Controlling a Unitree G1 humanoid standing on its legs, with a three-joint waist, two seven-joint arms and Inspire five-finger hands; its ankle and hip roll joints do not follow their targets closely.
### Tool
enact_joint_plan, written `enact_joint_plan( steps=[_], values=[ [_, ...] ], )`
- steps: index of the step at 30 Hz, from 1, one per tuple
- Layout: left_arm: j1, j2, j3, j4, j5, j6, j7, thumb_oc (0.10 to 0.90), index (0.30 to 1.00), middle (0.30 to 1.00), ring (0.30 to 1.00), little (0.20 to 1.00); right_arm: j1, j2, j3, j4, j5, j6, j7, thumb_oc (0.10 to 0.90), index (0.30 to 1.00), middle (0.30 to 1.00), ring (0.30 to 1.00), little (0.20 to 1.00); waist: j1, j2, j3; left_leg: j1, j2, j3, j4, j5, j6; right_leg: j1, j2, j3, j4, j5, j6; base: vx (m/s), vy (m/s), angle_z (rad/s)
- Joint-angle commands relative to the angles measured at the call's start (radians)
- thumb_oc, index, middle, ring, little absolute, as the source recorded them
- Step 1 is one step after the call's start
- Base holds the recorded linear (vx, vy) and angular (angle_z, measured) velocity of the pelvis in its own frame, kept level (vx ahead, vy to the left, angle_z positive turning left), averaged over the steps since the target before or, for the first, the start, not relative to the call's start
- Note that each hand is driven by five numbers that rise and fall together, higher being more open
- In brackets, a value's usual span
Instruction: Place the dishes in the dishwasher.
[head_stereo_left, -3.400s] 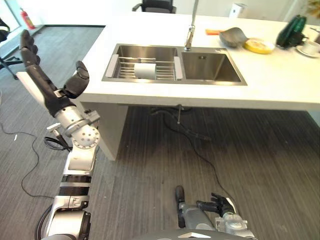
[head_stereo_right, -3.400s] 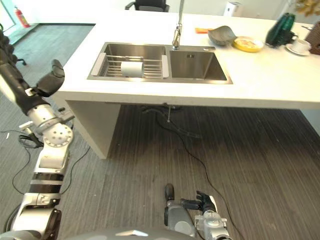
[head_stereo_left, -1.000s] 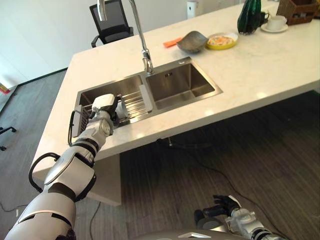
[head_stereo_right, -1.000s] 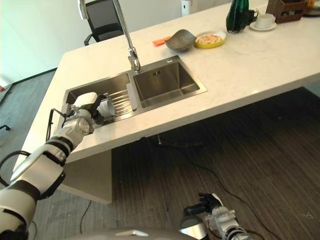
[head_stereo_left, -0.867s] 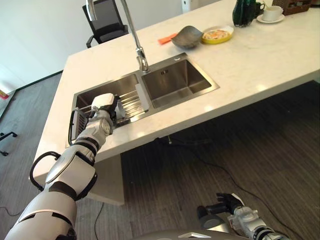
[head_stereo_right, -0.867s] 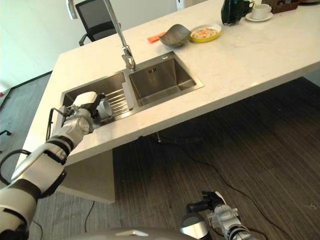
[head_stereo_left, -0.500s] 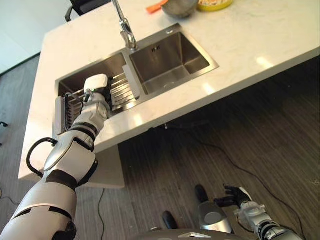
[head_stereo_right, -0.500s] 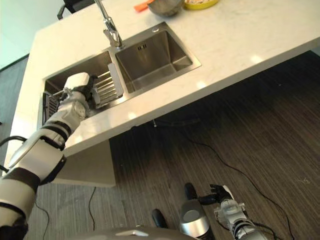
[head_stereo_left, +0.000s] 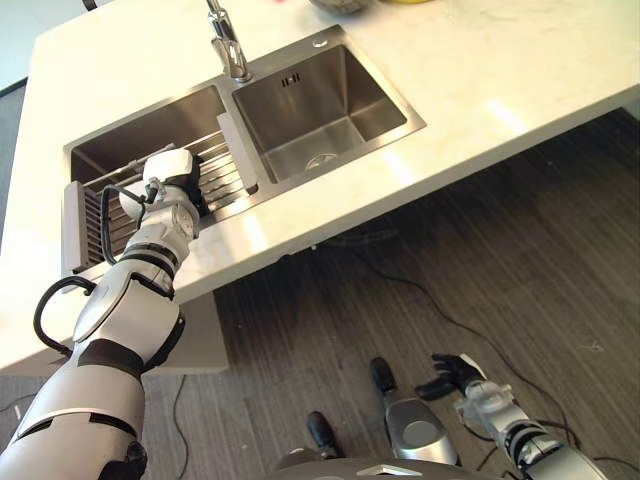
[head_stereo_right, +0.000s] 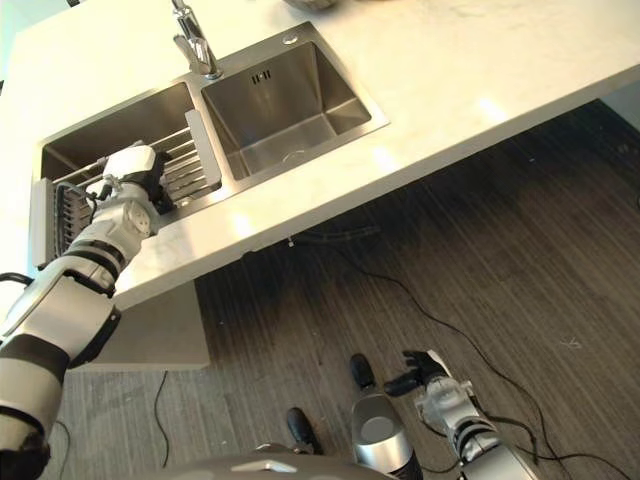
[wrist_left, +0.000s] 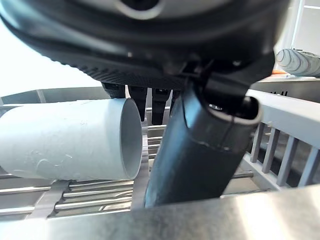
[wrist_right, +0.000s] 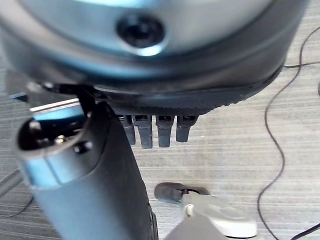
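Left hand (head_stereo_left: 170, 190): upper left of the eye views, over the rack in the left sink basin. In its wrist view the thumb (wrist_left: 200, 145) stands just beside the cup's open end and the fingers (wrist_left: 145, 102) reach down behind it. Looks like an approach to grasp, not a grip; fingers mostly straight, nothing held.

Cup (wrist_left: 70, 140): pale, cylindrical, lying on its side on the rack's bars, so it can be taken round the body from above. Long axis runs level, along the bars; open mouth faces the thumb, base points away from it.

Rack (head_stereo_left: 95, 225): metal bars spanning the left basin, carrying the cup clear of the sink floor.

Sink (head_stereo_left: 300, 110): two steel basins set in the pale worktop (head_stereo_left: 480, 70), tap at the upper middle; right basin bare.

Right hand (head_stereo_left: 455, 375): lower right of the frame, low over the floor (head_stereo_left: 420, 260), idle. Fingers relaxed, holding nothing.

Stage, as judged: cup not yet lifted; no dishwasher seen.
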Motion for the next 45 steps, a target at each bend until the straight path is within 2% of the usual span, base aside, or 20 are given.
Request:
enact_joint_plan(
  steps=[1,4,6,11,12,19,21,25,26,27,28,32,35,37,38,40,42,43,44,45],
  values=[
    [0.026,0.108,-0.028,0.033,0.040,0.034,0.042,0.400,0.300,0.300,0.300,0.300,0.025,0.048,0.035,0.018,-0.007,-0.035,-0.003,0.800,0.900,0.900,0.900,0.900,0.017,-0.091,-0.074,0.045,0.038,-0.042,0.005,-0.055,-0.048,0.075,-0.121,-0.009,-0.014,-0.118,0.139,0.06,-0.008,-0.06],
    [0.029,0.112,-0.030,-0.015,0.036,0.020,0.074,0.400,0.300,0.300,0.300,0.300,0.043,0.045,0.031,0.027,-0.004,-0.037,0.001,0.800,0.900,0.900,0.900,0.900,0.021,-0.097,-0.082,0.062,0.035,-0.049,0.005,-0.061,-0.046,0.102,-0.124,-0.017,-0.017,-0.126,0.139,0.05,-0.004,0.05],
    [0.026,0.145,-0.029,-0.151,0.008,-0.030,0.140,0.400,0.300,0.300,0.300,0.300,0.094,0.033,0.010,0.045,-0.001,-0.040,0.011,0.800,0.900,0.900,0.900,0.900,0.031,-0.104,-0.105,0.082,0.028,-0.066,0.005,-0.069,-0.043,0.140,-0.131,-0.036,-0.018,-0.134,0.139,0.07,-0.007,0.11],
    [0.015,0.183,-0.002,-0.287,-0.053,-0.074,0.194,0.400,0.300,0.300,0.300,0.300,0.127,0.028,-0.009,0.053,0.003,-0.039,0.022,0.800,0.900,0.900,0.900,0.900,0.039,-0.110,-0.132,0.099,0.023,-0.083,0.005,-0.073,-0.041,0.166,-0.136,-0.055,-0.016,-0.140,0.140,0.01,-0.001,0.17],
    [0.008,0.205,0.023,-0.364,-0.083,-0.086,0.221,0.400,0.300,0.300,0.300,0.300,0.138,0.028,-0.020,0.050,0.006,-0.041,0.021,0.800,0.900,0.900,0.900,0.900,0.044,-0.112,-0.148,0.103,0.023,-0.091,0.005,-0.075,-0.040,0.176,-0.139,-0.063,-0.015,-0.142,0.141,0.01,0.004,0.25],
    [0.028,0.262,0.109,-0.563,-0.108,-0.107,0.286,0.400,0.300,0.300,0.300,0.300,0.146,0.040,-0.034,0.035,0.007,-0.040,0.014,0.800,0.900,0.900,0.900,0.900,0.060,-0.115,-0.186,0.122,0.019,-0.107,0.005,-0.079,-0.036,0.205,-0.142,-0.081,-0.011,-0.149,0.143,-0.01,0.012,0.13],
    [-0.004,0.294,0.067,-0.555,-0.061,-0.091,0.269,0.400,0.300,0.300,0.300,0.300,0.139,0.038,-0.033,0.039,0.004,-0.038,0.011,0.800,0.900,0.900,0.900,0.900,0.068,-0.113,-0.201,0.127,0.018,-0.113,0.005,-0.080,-0.035,0.214,-0.142,-0.086,-0.011,-0.150,0.145,-0.04,0.006,0.07],
    [-0.055,0.285,0.019,-0.483,-0.068,-0.078,0.201,0.400,0.300,0.300,0.300,0.300,0.124,0.034,-0.037,0.057,0.011,-0.027,0.009,0.800,0.900,0.900,0.900,0.900,0.073,-0.109,-0.209,0.129,0.017,-0.118,0.005,-0.077,-0.033,0.222,-0.144,-0.095,-0.011,-0.152,0.145,-0.03,-0.001,0.03],
    [-0.065,0.274,0.023,-0.458,-0.101,-0.083,0.185,0.554,0.531,0.531,0.531,0.531,0.121,0.037,-0.040,0.063,0.015,-0.023,0.010,0.800,0.900,0.900,0.900,0.900,0.074,-0.109,-0.210,0.128,0.017,-0.120,0.005,-0.075,-0.034,0.225,-0.144,-0.098,-0.011,-0.153,0.145,-0.03,-0.008,0.07],
    [-0.059,0.224,0.070,-0.367,-0.219,-0.086,0.162,0.800,0.900,0.900,0.900,0.900,0.122,0.048,-0.040,0.082,0.021,-0.011,0.014,0.800,0.900,0.900,0.900,0.900,0.077,-0.107,-0.213,0.128,0.018,-0.124,0.005,-0.071,-0.034,0.233,-0.144,-0.105,-0.011,-0.157,0.141,-0.02,-0.013,0.08],
    [-0.059,0.223,0.070,-0.366,-0.221,-0.087,0.162,0.800,0.900,0.900,0.900,0.900,0.122,0.047,-0.041,0.082,0.021,-0.011,0.014,0.800,0.900,0.900,0.900,0.900,0.076,-0.106,-0.213,0.128,0.018,-0.125,0.005,-0.071,-0.035,0.233,-0.144,-0.106,-0.011,-0.157,0.141,0.00,-0.015,0.09],
    [-0.069,0.160,0.142,-0.261,-0.421,-0.094,0.141,0.800,0.900,0.900,0.900,0.900,0.128,0.065,-0.043,0.110,0.028,0.007,0.015,0.800,0.900,0.900,0.900,0.900,0.079,-0.098,-0.211,0.130,0.020,-0.132,0.005,-0.066,-0.036,0.242,-0.141,-0.120,-0.007,-0.164,0.136,0.00,-0.032,0.12],
    [-0.079,0.135,0.151,-0.259,-0.470,-0.099,0.144,0.800,0.900,0.900,0.900,0.900,0.131,0.075,-0.038,0.126,0.039,0.017,0.024,0.800,0.900,0.900,0.900,0.900,0.082,-0.090,-0.190,0.128,0.031,-0.144,0.020,-0.054,-0.038,0.239,-0.129,-0.113,0.011,-0.180,0.125,-0.03,-0.058,0.06],
    [-0.083,0.106,0.145,-0.302,-0.476,-0.101,0.151,0.800,0.900,0.900,0.900,0.900,0.123,0.068,-0.032,0.127,0.056,0.017,0.025,0.800,0.900,0.900,0.900,0.900,0.093,-0.112,-0.158,0.038,0.034,-0.183,0.192,-0.078,-0.046,0.245,-0.132,-0.113,0.005,-0.185,0.103,-0.12,-0.116,0.05],
    [-0.085,0.097,0.140,-0.327,-0.468,-0.103,0.151,0.800,0.900,0.900,0.900,0.900,0.129,0.068,-0.022,0.120,0.058,0.016,0.031,0.800,0.900,0.900,0.900,0.900,0.106,-0.129,-0.134,-0.035,0.018,-0.213,0.329,-0.076,-0.052,0.256,-0.134,-0.117,-0.004,-0.185,0.088,-0.16,-0.132,0.19],
    [-0.099,0.070,0.129,-0.377,-0.449,-0.106,0.177,0.800,0.900,0.900,0.900,0.900,0.138,0.063,0.009,0.099,0.049,0.010,0.040,0.800,0.900,0.900,0.900,0.900,0.144,-0.160,-0.087,-0.137,-0.029,-0.297,0.457,-0.045,-0.065,0.280,-0.144,-0.131,-0.021,-0.189,0.080,-0.08,-0.066,0.33],
    [-0.112,0.039,0.134,-0.406,-0.459,-0.108,0.184,0.800,0.900,0.900,0.900,0.900,0.144,0.052,0.015,0.104,0.032,0.011,0.041,0.800,0.900,0.900,0.900,0.900,0.147,-0.169,-0.086,-0.180,0.027,-0.251,0.339,-0.013,-0.065,0.296,-0.146,-0.152,-0.031,-0.207,0.088,0.10,0.049,0.23],
    [-0.111,0.038,0.134,-0.407,-0.458,-0.106,0.184,0.800,0.900,0.900,0.900,0.900,0.145,0.051,0.014,0.103,0.032,0.011,0.041,0.800,0.900,0.900,0.900,0.900,0.149,-0.170,-0.087,-0.176,0.026,-0.249,0.334,-0.012,-0.066,0.297,-0.147,-0.151,-0.030,-0.209,0.088,0.24,0.136,0.35],
    [-0.102,0.017,0.150,-0.455,-0.495,-0.120,0.191,0.800,0.900,0.900,0.900,0.900,0.158,0.036,-0.035,0.115,0.049,0.014,0.027,0.800,0.900,0.900,0.900,0.900,0.149,-0.171,-0.089,-0.206,0.117,-0.187,0.194,0.072,-0.071,0.310,-0.146,-0.158,-0.031,-0.221,0.109,0.18,0.107,0.32],
    [-0.102,0.017,0.150,-0.455,-0.495,-0.120,0.191,0.800,0.900,0.900,0.900,0.900,0.158,0.036,-0.035,0.115,0.049,0.014,0.027,0.800,0.900,0.900,0.900,0.900,0.149,-0.171,-0.089,-0.206,0.117,-0.187,0.194,0.072,-0.071,0.310,-0.146,-0.158,-0.031,-0.221,0.109,0.28,0.191,0.37]
  ],
)
